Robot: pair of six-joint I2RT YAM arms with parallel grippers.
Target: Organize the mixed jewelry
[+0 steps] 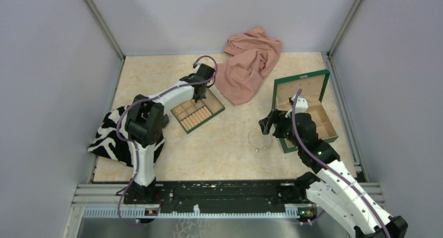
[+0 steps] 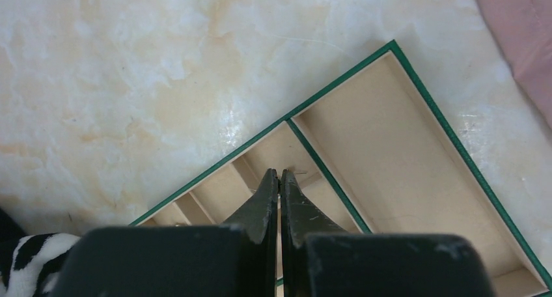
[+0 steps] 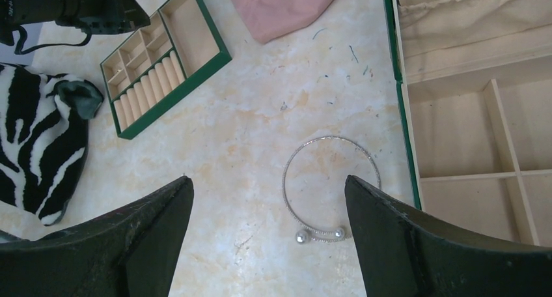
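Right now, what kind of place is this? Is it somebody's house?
Probably a robot test booth, not a house. Plain grey walls box in a table, two robot arms are bolted to a metal rail, and a necklace lies out like a practice prop.

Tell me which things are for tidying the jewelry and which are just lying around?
For the job:
silvery necklace
slotted tray and compartment box, probably for sorting into

Just lying about:
pink cloth
zebra-striped cloth

White-shelled arms (image 1: 342, 181), black joints (image 1: 143, 124), looping purple cables (image 1: 293, 112), matte black wedge-shaped pincer fingers (image 3: 146, 228).
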